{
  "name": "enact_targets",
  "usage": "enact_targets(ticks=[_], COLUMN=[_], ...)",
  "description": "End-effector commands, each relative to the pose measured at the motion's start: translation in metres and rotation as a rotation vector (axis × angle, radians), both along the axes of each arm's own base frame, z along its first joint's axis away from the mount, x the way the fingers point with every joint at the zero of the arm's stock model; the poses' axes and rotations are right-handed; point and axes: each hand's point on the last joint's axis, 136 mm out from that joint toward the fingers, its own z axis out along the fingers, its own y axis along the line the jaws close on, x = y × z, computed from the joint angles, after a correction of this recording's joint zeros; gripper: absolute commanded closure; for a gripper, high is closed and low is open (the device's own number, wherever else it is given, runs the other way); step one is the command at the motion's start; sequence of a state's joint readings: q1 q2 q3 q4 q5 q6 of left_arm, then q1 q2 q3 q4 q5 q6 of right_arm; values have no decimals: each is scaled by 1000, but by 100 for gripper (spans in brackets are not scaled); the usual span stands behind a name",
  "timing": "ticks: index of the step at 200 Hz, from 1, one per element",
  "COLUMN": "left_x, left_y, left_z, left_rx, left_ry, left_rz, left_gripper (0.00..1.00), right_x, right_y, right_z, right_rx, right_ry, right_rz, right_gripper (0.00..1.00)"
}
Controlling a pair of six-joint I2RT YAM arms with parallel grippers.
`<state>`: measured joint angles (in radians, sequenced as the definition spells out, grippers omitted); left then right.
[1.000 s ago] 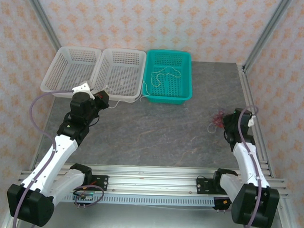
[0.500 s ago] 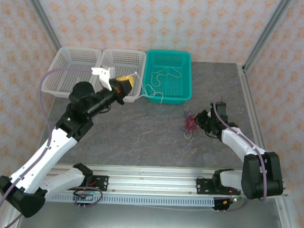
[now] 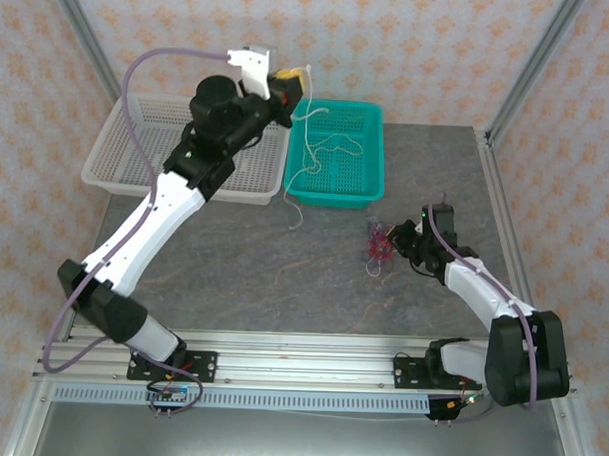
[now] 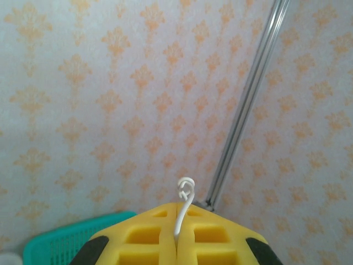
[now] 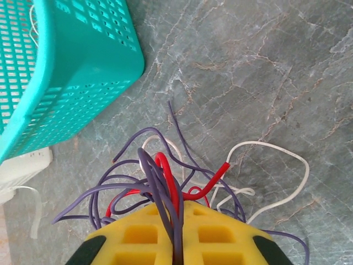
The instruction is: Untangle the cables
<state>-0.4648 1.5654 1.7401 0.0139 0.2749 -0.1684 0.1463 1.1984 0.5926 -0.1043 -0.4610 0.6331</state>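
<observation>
The left pincer (image 3: 295, 83) is hovering high, jaws pinched shut on the white cable (image 3: 305, 153). The cable's tip is poking just past the jaws, and the rest is hanging below and looping into the teal basket (image 3: 336, 197). The right pincer (image 3: 401, 237) is sitting low on the bench (image 3: 283, 277), clamped tight on the purple and red knot (image 3: 379, 241) bunching at its tips. I'd say the white cable is being drawn clear. The next move calls for lowering it into the basket and letting go.
</observation>
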Motion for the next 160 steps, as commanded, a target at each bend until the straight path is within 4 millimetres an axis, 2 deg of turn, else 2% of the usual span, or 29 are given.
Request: enact_targets(ticks=[1,40,63,80,82,85,118,160], left_x=[10,39,63,73,81,85,109,138], left_y=[-2,-10,-14,-18,-21,-23,-35,-55], left_z=[24,31,18,5,-7,-15,-77,-186], left_rx=[-3,-36,-5,29,42,49,131,217], left_ry=[-42,-40,3,34,54,67,165,381], left_rz=[28,53,84,95,97,98,96,63], left_gripper=[100,100,100,100,100,100,100,100], right_x=[-5,-5,-5,-5,-6,-6,-9,-11], right_y=[-4,-5,-5,-5,-5,-5,-6,-6], right_z=[4,6,7,7,6,6,4,7], right_rx=[-31,-35,-35,-36,-36,-37,-39,-36], right_ry=[-30,-39,-41,-41,-40,-40,-39,-41], right_rz=[-4,-5,-4,-6,-6,-7,-10,-6], right_gripper=[92,92,92,92,92,92,93,96])
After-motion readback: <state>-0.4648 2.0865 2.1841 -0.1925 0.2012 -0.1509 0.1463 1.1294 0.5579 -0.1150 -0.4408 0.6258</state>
